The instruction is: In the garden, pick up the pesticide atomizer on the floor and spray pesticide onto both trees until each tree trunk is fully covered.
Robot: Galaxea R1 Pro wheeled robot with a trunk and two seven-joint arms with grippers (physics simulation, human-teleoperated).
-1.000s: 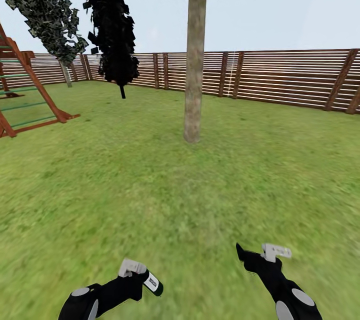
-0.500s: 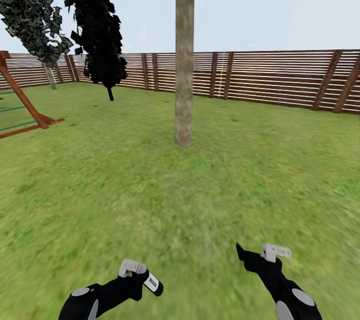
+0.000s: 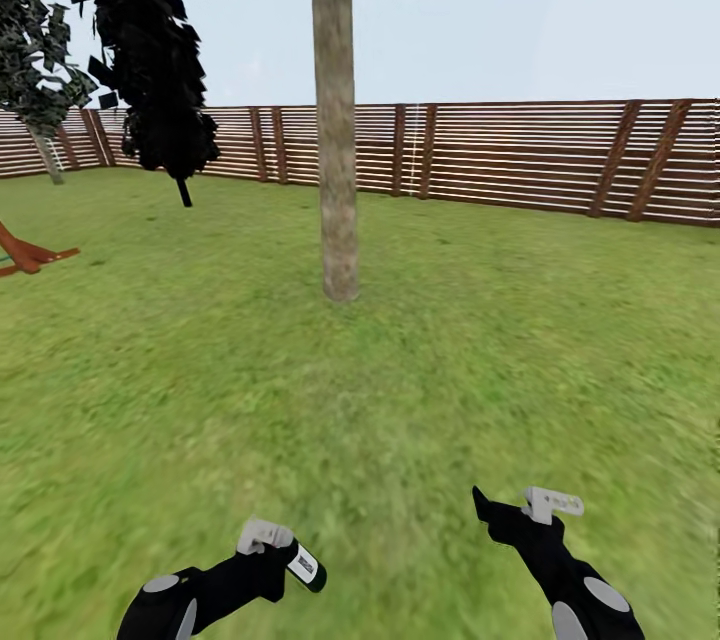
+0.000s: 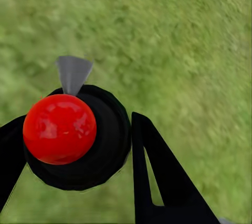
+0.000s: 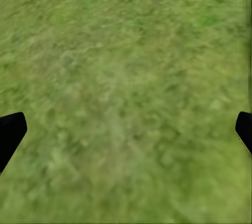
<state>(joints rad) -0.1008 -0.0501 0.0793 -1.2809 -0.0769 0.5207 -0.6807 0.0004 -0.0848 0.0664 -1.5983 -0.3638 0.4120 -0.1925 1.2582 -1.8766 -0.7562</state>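
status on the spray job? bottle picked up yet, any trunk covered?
Done: the pesticide atomizer is off the grass, clamped in the left gripper; the left wrist view shows its red-topped head between the fingers. The right gripper is open over bare lawn. In hand: the approach, with the nearest tree trunk well ahead. Left: no white specks show on that bark, so both trees remain.

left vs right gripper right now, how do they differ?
The left gripper has its fingers shut on the pesticide atomizer; the right gripper is open, with only grass between its fingers. The left points forward and right in the head view; the right points forward and left. Both hang low over the lawn.
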